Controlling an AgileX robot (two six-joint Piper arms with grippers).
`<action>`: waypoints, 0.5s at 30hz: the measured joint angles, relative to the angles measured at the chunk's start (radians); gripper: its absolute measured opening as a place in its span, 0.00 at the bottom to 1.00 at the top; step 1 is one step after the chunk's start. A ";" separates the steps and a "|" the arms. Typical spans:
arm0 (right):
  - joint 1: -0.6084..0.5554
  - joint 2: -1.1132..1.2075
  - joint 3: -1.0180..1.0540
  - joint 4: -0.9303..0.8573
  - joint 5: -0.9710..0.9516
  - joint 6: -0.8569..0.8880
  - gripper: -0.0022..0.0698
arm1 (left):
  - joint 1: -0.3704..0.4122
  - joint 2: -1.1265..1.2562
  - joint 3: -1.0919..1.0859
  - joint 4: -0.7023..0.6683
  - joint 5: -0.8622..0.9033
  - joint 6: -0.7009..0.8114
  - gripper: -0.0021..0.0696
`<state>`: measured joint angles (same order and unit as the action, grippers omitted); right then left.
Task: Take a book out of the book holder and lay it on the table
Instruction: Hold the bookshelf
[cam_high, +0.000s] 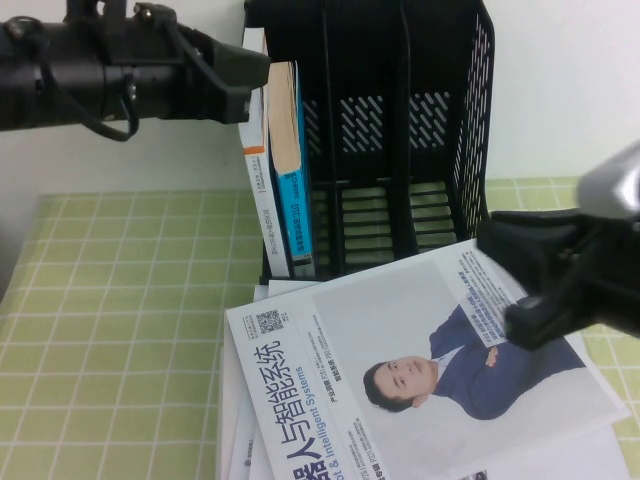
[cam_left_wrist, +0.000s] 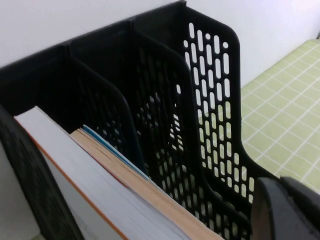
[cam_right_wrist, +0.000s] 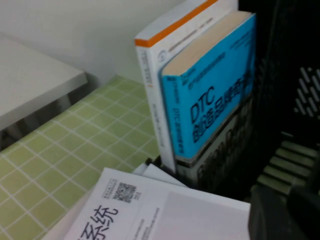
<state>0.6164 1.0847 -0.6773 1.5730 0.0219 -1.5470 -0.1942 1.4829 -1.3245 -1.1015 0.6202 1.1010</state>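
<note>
The bench (cam_high: 110, 300) carries the black rack (cam_high: 400, 120) at top centre; the cyan book (cam_high: 295, 190) stands in it, not yet grasped. Left gripper (cam_high: 250, 75) hovers upper left, right gripper (cam_high: 540, 290) lower right; I cannot tell either's jaws. Next: grip the book's top.

A staged test bench in a lab or office: a tabletop (cam_high: 120, 300) under green checked cloth against a bare white wall (cam_high: 560, 80), with a black book holder (cam_high: 400, 130) and a technical magazine (cam_high: 400, 370).
</note>
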 joint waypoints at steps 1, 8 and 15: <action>0.034 0.042 -0.023 0.024 -0.022 -0.022 0.14 | -0.002 0.020 -0.014 0.000 0.004 0.004 0.03; 0.132 0.330 -0.256 0.067 -0.093 -0.061 0.14 | 0.008 0.111 -0.030 0.082 0.017 -0.023 0.03; 0.135 0.547 -0.481 0.078 -0.147 -0.101 0.30 | 0.044 0.118 -0.041 0.133 0.029 -0.124 0.03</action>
<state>0.7519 1.6315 -1.1584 1.6511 -0.1248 -1.6484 -0.1502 1.6012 -1.3651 -0.9689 0.6491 0.9771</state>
